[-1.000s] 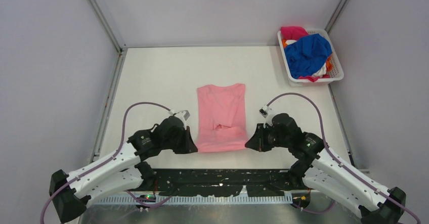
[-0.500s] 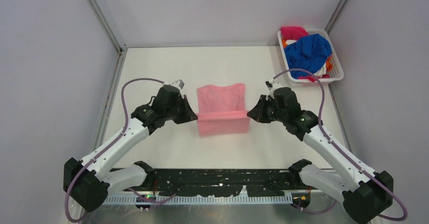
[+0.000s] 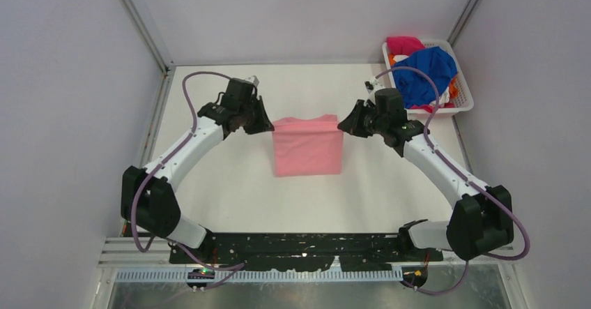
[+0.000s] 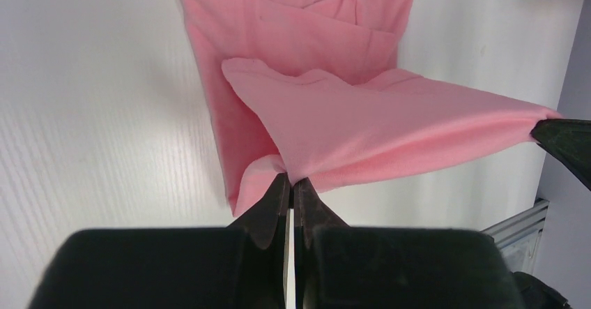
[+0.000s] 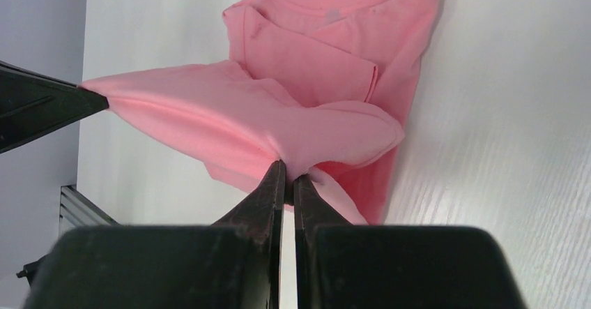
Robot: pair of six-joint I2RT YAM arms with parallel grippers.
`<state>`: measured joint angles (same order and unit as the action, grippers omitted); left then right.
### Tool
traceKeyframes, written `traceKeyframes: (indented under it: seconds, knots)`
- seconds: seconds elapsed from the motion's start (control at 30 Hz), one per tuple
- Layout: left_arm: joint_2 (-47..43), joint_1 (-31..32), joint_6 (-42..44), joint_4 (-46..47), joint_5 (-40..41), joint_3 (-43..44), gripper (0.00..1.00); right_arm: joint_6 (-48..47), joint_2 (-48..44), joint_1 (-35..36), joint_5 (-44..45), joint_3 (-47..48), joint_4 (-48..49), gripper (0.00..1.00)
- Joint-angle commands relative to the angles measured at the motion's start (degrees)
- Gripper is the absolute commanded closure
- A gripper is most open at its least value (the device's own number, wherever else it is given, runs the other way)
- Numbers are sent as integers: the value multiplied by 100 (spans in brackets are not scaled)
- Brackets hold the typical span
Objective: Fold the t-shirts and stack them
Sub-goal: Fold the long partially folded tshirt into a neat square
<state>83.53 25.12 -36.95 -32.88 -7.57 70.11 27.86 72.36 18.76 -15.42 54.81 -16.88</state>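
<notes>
The light pink t-shirt (image 3: pixel 307 146) lies in the middle of the table, its near half lifted and drawn over its far half. My left gripper (image 3: pixel 268 126) is shut on the shirt's lifted left corner (image 4: pixel 289 173). My right gripper (image 3: pixel 341 124) is shut on the lifted right corner (image 5: pixel 286 161). The cloth hangs taut between them above the collar end (image 5: pixel 327 16). The royal blue t-shirt (image 3: pixel 422 74) lies on top of the magenta (image 3: pixel 404 44), orange and white ones in the basket.
The white mesh basket (image 3: pixel 465 100) stands at the table's far right corner. Grey walls and metal frame posts enclose the white table (image 3: pixel 230 183). A black base plate runs along the near edge.
Both grippers have carried the shirt's near edge away from me, from the near edge of the shirt to over its collar end, folding the shirt in half.
</notes>
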Motion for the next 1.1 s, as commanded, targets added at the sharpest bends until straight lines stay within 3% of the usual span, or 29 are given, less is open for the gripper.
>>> traceKeyframes:
  seconds: [0.0,0.27,0.57,0.97,1.07]
  knots:
    - [456,-217,288,-176,152,618,100,-155,521,-193,-130,527,515,95]
    - [1355,-535,372,-304,221,1278,100,-282,1700,-349,-280,1365,679,95]
    - [2296,-646,384,-361,77,1933,100,-151,2607,-397,-213,1675,918,95]
    - [3214,-679,354,-422,-27,2568,100,-38,3062,-435,478,1754,1056,95]
    - [3372,-699,327,-457,-36,2705,90,12,3295,-450,571,1831,1060,93]
